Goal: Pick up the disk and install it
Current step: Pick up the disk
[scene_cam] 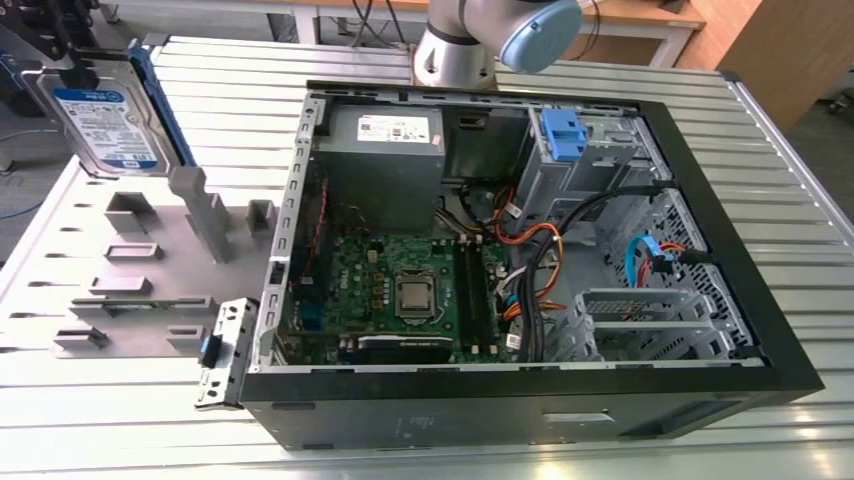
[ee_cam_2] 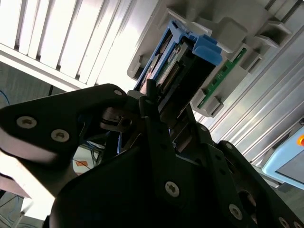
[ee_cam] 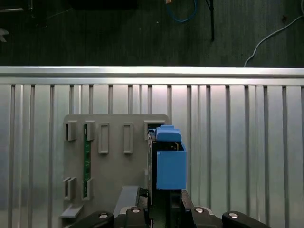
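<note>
I read this as the pick-up step. My jaws stand narrow, closed on the upper end of the disk (scene_cam: 110, 120), with a finger on either side as far as I can judge from both wrist views. The disk hangs upright on edge in the air above the far end of the grey fixture plate (scene_cam: 74, 265), toward the exterior view's left and well apart from the open computer case (scene_cam: 467, 420). Its lower end has cleared the plate's slot. In the second wrist view it only looks close against the holder's blocks.

The disk is a flat silver metal slab with a white-and-blue label, clipped in a blue plastic carrier frame (ee_cam: 171, 164). Both look smooth and rigid, and I would guess slippery under the pads. The plate is matte grey, cut with rectangular pockets and posts, and a green memory stick (ee_cam: 87, 159) stands in one pocket. The desk (scene_cam: 801, 200) is ribbed aluminium. The case is black-walled, with perforated sheet metal inside and a crowd of loose cables (scene_cam: 534, 250).

In my judgement the install calls for a firm clamp and a straight, square pull so the frame does not bind. It also calls for careful alignment with the drive cage (scene_cam: 601, 165), where a blue bracket (scene_cam: 563, 135) sits with those cables close by.
</note>
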Robot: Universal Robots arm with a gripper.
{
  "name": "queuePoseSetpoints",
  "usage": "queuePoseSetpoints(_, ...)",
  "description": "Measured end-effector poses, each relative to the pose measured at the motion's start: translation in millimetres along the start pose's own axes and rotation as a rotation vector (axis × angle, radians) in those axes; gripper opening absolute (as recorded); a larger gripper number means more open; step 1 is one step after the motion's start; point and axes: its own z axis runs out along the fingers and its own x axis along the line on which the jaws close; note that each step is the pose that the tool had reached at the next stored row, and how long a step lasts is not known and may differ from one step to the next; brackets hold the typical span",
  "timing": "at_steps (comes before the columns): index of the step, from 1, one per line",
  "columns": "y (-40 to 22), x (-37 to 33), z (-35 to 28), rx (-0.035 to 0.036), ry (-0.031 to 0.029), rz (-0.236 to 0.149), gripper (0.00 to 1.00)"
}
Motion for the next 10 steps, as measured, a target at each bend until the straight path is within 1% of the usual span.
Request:
queuePoseSetpoints(6,0.2,-1.1,-10.2,0.0,0.0,0.0,0.35)
queuePoseSetpoints(10,0.2,-1.6,-14.8,-0.0001,0.0,0.0,0.35)
